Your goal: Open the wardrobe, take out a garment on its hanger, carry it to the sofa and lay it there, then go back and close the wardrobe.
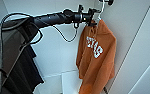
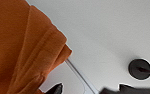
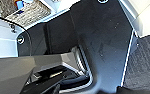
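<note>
Hanger (image 1: 99, 17) sits at left gripper (image 1: 93, 18), finger state unclear; lift hook off rod squarely, keeping garment (image 1: 97, 57) clear of wardrobe (image 1: 131, 37).

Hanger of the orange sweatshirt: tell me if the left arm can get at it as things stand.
Probably yes. In the head view the left gripper is already up at the hanger, right above the orange sweatshirt, with nothing between them. Whether it has actually gripped is not clear.
</note>
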Robot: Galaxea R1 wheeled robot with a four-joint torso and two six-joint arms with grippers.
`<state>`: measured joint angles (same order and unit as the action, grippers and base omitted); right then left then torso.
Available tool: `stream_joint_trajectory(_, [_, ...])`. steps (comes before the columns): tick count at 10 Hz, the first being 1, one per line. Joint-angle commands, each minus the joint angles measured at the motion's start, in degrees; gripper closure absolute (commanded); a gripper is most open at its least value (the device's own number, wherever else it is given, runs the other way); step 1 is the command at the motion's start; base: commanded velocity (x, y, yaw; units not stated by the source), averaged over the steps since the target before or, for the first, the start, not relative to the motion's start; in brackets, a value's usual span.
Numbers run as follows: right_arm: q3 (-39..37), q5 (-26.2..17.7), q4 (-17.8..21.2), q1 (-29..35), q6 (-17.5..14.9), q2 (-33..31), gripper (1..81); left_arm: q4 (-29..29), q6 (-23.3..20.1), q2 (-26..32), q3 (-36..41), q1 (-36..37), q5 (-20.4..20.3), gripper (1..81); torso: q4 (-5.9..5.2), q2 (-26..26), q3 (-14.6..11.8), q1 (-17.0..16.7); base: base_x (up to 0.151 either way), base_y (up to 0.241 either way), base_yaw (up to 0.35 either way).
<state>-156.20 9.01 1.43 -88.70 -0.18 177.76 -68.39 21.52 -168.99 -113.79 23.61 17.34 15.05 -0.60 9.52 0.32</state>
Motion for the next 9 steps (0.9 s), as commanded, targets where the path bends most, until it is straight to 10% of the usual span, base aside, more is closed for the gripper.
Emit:
stream_joint_trajectory(1, [0.1,-3.3,0.2,1.1,-0.2,0.4,1.0,-1.2,-0.6,-3.0,-4.3,7.9,1.9,1.0,0.00,0.0,0.0,0.0,0.000,0.000,0.000])
stream_joint_trajectory(9, [0.1,-3.3,0.2,0.8,-0.2,0.4,1.0,-0.7,-6.9,-8.3,-8.6,10.9,3.0,1.0,0.00,0.0,0.0,0.0,0.000,0.000,0.000])
